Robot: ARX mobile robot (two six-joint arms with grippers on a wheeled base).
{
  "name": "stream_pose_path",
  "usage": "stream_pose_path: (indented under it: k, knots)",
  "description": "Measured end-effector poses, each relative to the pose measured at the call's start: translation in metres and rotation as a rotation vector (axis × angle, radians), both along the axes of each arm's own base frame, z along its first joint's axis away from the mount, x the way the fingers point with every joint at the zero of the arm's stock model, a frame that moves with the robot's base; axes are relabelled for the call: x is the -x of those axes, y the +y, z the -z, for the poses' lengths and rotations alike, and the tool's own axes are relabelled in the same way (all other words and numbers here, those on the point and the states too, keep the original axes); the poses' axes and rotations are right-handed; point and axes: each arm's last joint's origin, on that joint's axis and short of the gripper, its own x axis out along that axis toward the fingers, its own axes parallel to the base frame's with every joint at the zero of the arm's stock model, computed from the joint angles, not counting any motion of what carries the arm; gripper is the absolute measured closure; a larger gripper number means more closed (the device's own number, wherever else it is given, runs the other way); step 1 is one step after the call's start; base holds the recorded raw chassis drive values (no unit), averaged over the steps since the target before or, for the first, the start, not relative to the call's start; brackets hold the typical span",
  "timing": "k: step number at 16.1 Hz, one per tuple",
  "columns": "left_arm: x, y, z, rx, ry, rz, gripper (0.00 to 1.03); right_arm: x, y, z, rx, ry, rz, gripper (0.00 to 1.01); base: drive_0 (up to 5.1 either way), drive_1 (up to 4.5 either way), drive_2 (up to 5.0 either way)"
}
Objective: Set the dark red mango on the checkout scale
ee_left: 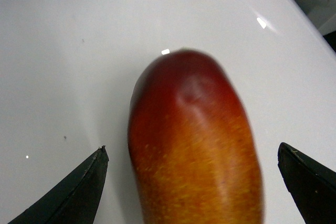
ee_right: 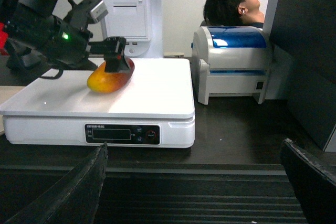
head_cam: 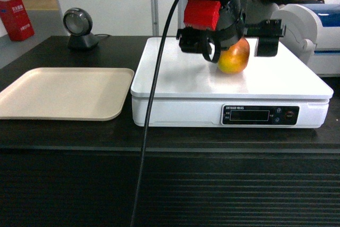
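Left gripper (ee_left: pixel 191 182) stands spread open around the mango (ee_left: pixel 194 145), which lies flat on the white scale (head_cam: pixel 175 75), apparently let go for weighing.

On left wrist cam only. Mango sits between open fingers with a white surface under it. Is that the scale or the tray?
Observer: The scale. The head view shows its dark display on the front. The beige tray lies to its left, apart.
Operator: Is the mango down or hanging?
Observer: Down, it seems. The right wrist view shows the dark red mango lying on the platform's back half, with the left pincer open astride it.
Operator: Right arm in the way?
Observer: No. The right pincer is open, out in front of the checkout, short of the scale.
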Motion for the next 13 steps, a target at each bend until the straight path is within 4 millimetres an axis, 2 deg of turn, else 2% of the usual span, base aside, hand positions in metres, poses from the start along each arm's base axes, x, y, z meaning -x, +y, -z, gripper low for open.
stream_pose_path:
  k: [5,8,9,10,11,13]
  knots:
    - [0.013,0.008,-0.055,0.064,-0.177,-0.006,0.05,0.0,0.0,0.0,0.0,0.0,0.0,0.03,0.0,0.0,0.0]
    - [0.041,0.029,-0.093,0.144,-0.289,0.021,0.05,0.0,0.0,0.0,0.0,0.0,0.0,0.03,0.0,0.0,0.0]
    - [0.054,0.041,-0.108,0.168,-0.327,0.019,0.05,0.0,0.0,0.0,0.0,0.0,0.0,0.03,0.0,0.0,0.0]
    - [0.083,0.073,-0.137,0.184,-0.436,-0.038,0.05,0.0,0.0,0.0,0.0,0.0,0.0,0.03,0.0,0.0,0.0]
    - [0.107,0.105,-0.148,0.18,-0.497,-0.117,0.05,0.0,0.0,0.0,0.0,0.0,0.0,0.03,0.0,0.0,0.0]
    - [0.139,0.135,-0.149,0.139,-0.534,-0.19,0.05,0.0,0.0,0.0,0.0,0.0,0.0,0.03,0.0,0.0,0.0]
